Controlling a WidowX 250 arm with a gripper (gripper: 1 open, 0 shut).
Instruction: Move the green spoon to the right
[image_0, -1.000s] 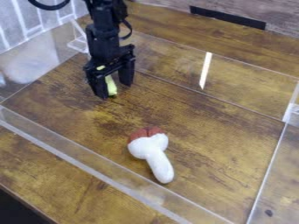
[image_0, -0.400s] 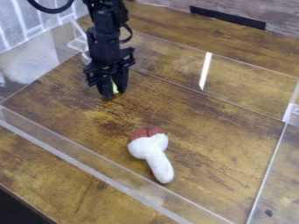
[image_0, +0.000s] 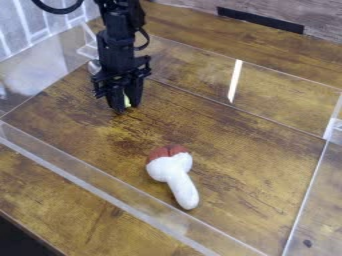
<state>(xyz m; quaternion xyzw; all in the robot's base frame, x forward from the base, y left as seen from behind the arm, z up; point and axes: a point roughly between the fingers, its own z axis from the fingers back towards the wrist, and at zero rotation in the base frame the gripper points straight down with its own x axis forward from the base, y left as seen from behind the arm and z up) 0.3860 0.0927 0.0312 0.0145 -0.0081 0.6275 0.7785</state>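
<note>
The black gripper (image_0: 123, 101) points straight down at the wooden floor of the clear tray, in its back left part. A slim yellow-green piece, the green spoon (image_0: 126, 98), shows between the fingertips, and the jaws are shut on it. Most of the spoon is hidden by the fingers. It rests at or just above the wood; I cannot tell which.
A chunky white toy with a reddish-brown end (image_0: 175, 176) lies nearer the front, right of the gripper. Clear plastic walls (image_0: 235, 80) ring the wooden surface, with a low front wall (image_0: 80, 175) along the near edge.
The fingers stood wide around the spoon a second ago and have closed onto it. The arm has stayed in the same spot.
</note>
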